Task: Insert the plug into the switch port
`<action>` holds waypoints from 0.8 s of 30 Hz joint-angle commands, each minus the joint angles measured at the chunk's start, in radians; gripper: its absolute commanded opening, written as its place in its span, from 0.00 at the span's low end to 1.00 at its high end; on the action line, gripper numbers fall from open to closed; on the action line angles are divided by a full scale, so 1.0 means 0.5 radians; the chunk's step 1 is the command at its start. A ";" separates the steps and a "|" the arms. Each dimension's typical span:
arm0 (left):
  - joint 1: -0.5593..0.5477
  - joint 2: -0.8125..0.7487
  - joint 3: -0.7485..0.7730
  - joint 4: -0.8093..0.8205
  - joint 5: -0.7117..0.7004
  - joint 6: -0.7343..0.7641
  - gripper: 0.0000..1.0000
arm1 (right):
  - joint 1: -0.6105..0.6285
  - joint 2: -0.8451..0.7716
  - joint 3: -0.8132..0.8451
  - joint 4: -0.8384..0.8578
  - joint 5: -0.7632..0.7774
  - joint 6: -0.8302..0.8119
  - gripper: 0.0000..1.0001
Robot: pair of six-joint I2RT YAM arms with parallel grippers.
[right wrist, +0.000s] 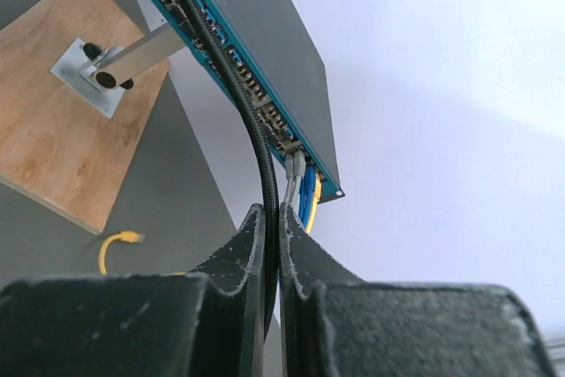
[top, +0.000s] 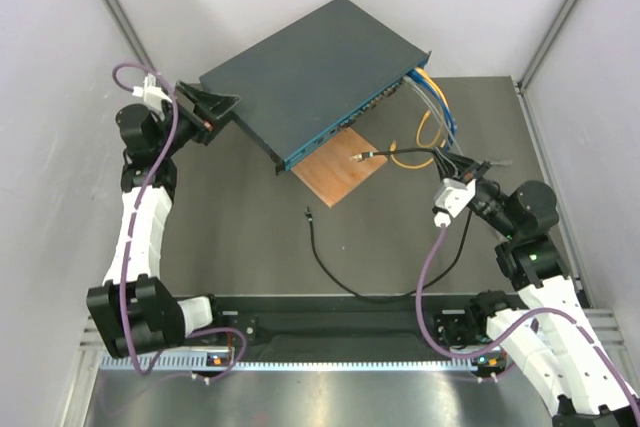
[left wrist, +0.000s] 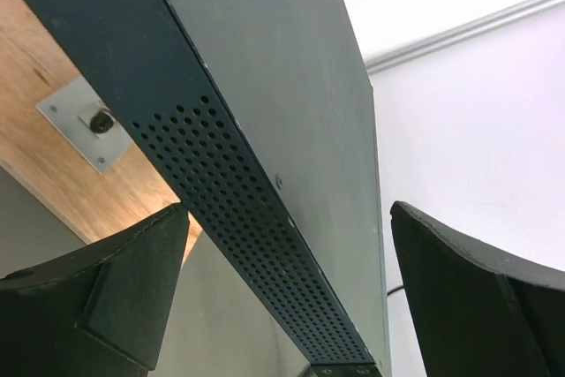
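The switch is a large flat dark box lying askew at the back, with its teal front face turned toward the arms. A row of small dark ports runs along that face. My right gripper is shut on a braided black cable. The cable rises past the teal face and leaves the top of the right wrist view, so the plug is out of view there. My left gripper is open, with one finger on either side of the switch's perforated side wall.
A brown square board with a small metal plate and silver post lies under the switch's front corner. Blue, grey and yellow cables fill the right-end ports. A loose yellow plug and a thin black cable end lie on the mat.
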 commanded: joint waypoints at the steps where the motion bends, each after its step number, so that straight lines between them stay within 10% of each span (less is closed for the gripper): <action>1: 0.033 -0.321 0.090 0.382 -0.097 0.056 0.99 | -0.018 0.008 0.067 0.076 -0.066 -0.079 0.00; 11: 0.101 -0.597 0.025 0.031 -0.527 0.432 0.99 | -0.024 0.358 0.487 -0.814 -0.268 0.264 0.00; 16: -0.019 -0.527 0.150 0.197 0.337 0.797 0.90 | -0.036 0.569 0.671 -1.062 -0.323 0.663 0.00; 20: -0.548 -0.478 0.439 -0.730 0.354 1.847 0.89 | -0.036 0.689 0.757 -1.198 -0.388 1.043 0.00; 24: -0.718 -0.312 0.605 -0.992 0.448 2.055 0.87 | -0.048 0.659 0.733 -1.207 -0.480 1.231 0.00</action>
